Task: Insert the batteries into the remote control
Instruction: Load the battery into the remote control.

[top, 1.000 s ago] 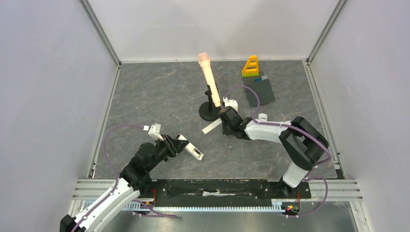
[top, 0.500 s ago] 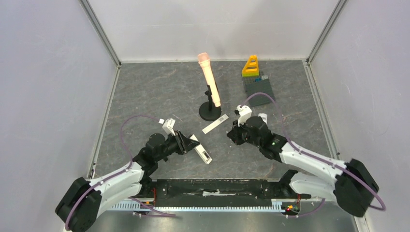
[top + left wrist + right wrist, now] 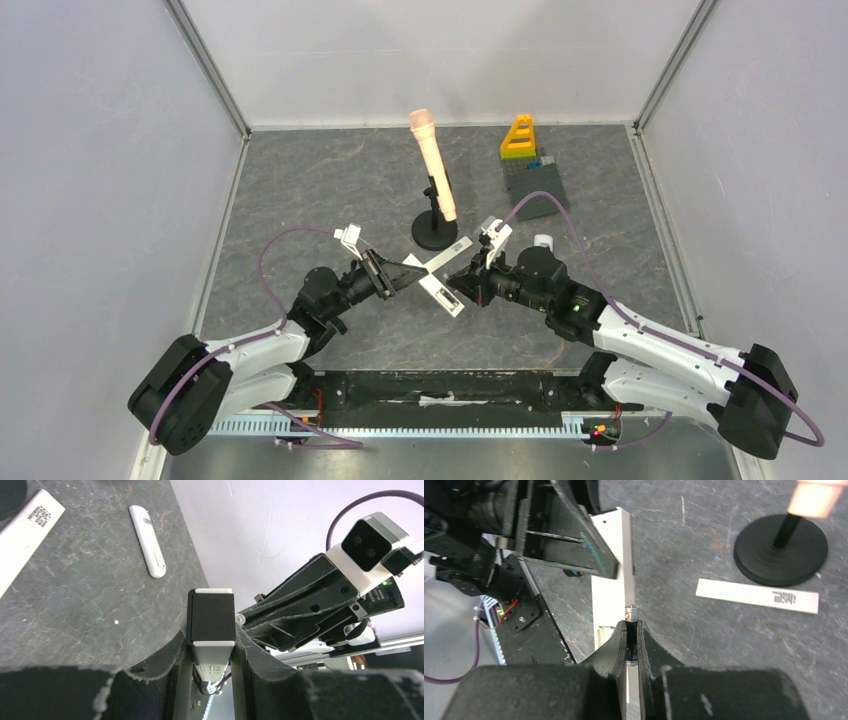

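Left gripper [image 3: 211, 636] is clamped on the remote [image 3: 210, 617] across its long sides. The remote is lifted off the table [image 3: 300, 190], with one end sticking out past the fingertips toward the right arm. Right gripper [image 3: 631, 629] is nearly closed and pinches one dark battery [image 3: 631, 616] between the pads. The battery lies lengthwise along the fingers, metal-capped tip poking out past the fingertips. In the right wrist view the battery sits right over the near end of the remote's white face, beside a recess at that end. Contact or gap there: can't tell. In the top view both grippers meet nose to nose mid-table, just in front of the mic stand [image 3: 434, 232]. A white barcode strip [image 3: 447, 256] lies flat on the table between the stand base and the grippers. A small white stick [image 3: 147, 541] lies on the table beyond the remote, touching nothing. Blocks [image 3: 530, 170] sit at the far right, well apart from both arms.
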Controlling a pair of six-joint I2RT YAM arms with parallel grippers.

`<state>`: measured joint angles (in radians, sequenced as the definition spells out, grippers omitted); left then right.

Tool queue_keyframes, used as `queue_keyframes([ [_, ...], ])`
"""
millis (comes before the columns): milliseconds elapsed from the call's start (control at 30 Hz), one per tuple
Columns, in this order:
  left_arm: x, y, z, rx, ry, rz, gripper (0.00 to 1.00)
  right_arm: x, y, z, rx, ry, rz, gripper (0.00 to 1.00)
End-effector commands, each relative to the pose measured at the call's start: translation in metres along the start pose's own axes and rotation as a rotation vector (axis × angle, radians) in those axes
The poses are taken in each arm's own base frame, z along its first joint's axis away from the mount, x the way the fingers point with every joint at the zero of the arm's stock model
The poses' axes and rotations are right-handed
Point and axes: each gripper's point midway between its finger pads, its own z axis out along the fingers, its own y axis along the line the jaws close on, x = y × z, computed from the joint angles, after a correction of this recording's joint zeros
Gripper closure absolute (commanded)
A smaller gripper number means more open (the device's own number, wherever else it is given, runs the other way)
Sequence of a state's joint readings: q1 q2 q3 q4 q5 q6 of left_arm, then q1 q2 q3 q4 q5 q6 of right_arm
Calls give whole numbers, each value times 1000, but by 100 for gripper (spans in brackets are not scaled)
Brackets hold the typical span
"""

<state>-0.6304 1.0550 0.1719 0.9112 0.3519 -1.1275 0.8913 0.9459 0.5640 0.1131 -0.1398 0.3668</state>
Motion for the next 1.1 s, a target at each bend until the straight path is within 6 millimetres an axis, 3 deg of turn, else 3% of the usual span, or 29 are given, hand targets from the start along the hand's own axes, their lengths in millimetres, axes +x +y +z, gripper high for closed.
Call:
queue_keyframes([
  [0,-14,-43,0,141,-34,-59,98,-40,30,1,-103,-91,-65,96],
  [500,-20,-40,-6,95,-75,-97,98,-30,51,5,-167,-59,-71,96],
  [800,-24,-39,-8,90,-98,-135,98,-15,45,5,-136,-27,-89,95],
  [1067,-22,-22,-9,45,-116,-294,98,-3,41,1,-137,-16,-107,95],
])
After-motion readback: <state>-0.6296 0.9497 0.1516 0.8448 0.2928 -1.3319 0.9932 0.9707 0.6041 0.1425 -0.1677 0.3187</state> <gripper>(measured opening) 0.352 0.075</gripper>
